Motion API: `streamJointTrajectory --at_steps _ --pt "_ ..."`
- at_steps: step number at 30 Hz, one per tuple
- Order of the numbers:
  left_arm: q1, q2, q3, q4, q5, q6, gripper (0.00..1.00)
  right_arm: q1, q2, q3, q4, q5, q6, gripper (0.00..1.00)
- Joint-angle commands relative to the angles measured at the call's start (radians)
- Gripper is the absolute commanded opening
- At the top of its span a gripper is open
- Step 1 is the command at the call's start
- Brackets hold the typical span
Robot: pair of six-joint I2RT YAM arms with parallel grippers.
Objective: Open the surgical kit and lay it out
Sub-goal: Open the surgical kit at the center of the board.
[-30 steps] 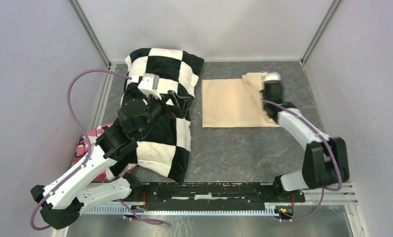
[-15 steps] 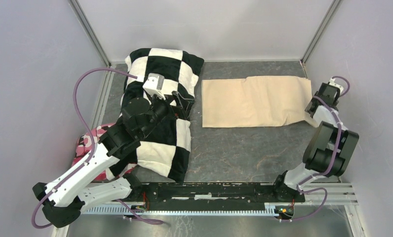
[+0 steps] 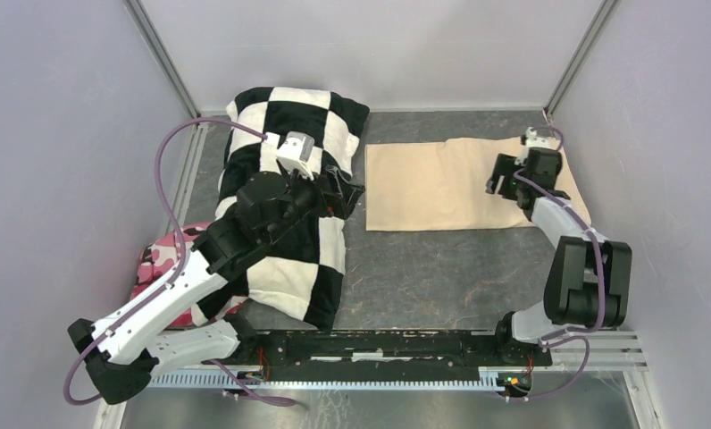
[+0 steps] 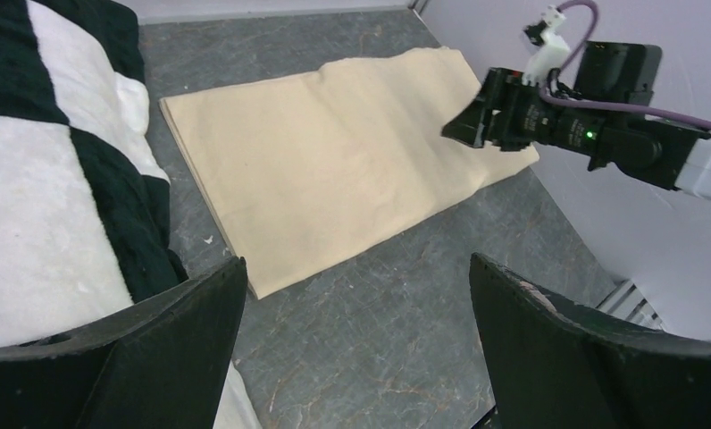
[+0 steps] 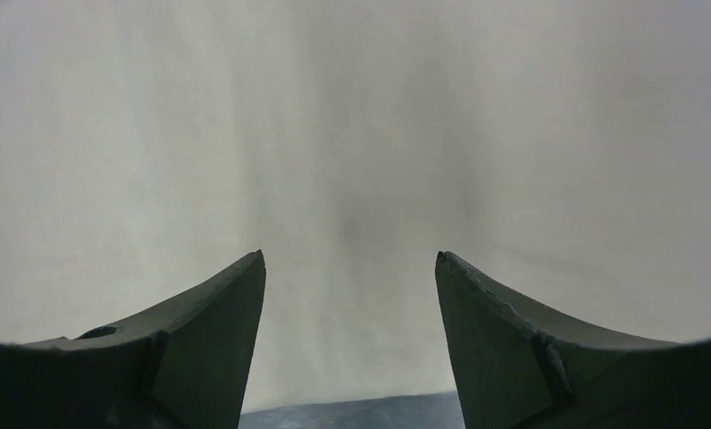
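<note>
Your right gripper (image 5: 350, 259) with jaws apart and empty, low over the wrap (image 3: 428, 183), your left gripper (image 4: 356, 268) spread wide, empty, by the pillow (image 3: 294, 103)

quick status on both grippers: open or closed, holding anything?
left gripper: open, fingers wide apart, holding nothing.
right gripper: open, nothing between the fingers, over the beige cloth wrap.

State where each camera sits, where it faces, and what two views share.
Top external: above, behind the robot, looking down; left arm, right arm, beige cloth, checkered pillow.
Left wrist: on left arm, facing right across the cloth; open left claw below.
Right wrist: close over the cloth, facing down; open right claw.
Shared: top and left wrist both show the right claw.
</note>
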Motion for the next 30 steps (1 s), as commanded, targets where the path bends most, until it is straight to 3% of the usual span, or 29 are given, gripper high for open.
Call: streamJointTrajectory --at_steps 1,9,15,20,25,30 --pt "-0.001 0.037 0.021 0.003 0.05 -0.033 1.0 0.132 0.067 0.028 0.12 -0.145 0.057 0.77" --pt "-0.001 0.176 0.057 -0.043 0.127 -0.016 1.0 0.328 0.199 0.138 0.166 -0.028 0.147 0.78" --pt "0.006 0.39 0.167 -0.091 0.047 0.02 1.0 0.375 0.283 0.175 0.365 0.017 0.291 0.75" --pt "0.026 0.563 0.239 -0.01 -0.002 0.002 0.97 0.379 0.405 0.28 0.436 0.088 0.367 0.74" --pt "0.08 0.784 0.375 0.031 -0.029 0.008 0.87 0.38 0.473 0.372 0.439 0.057 0.265 0.74" --pt "0.153 1.021 0.559 0.025 -0.066 0.06 0.79 0.344 0.452 0.351 0.408 0.01 0.169 0.76"
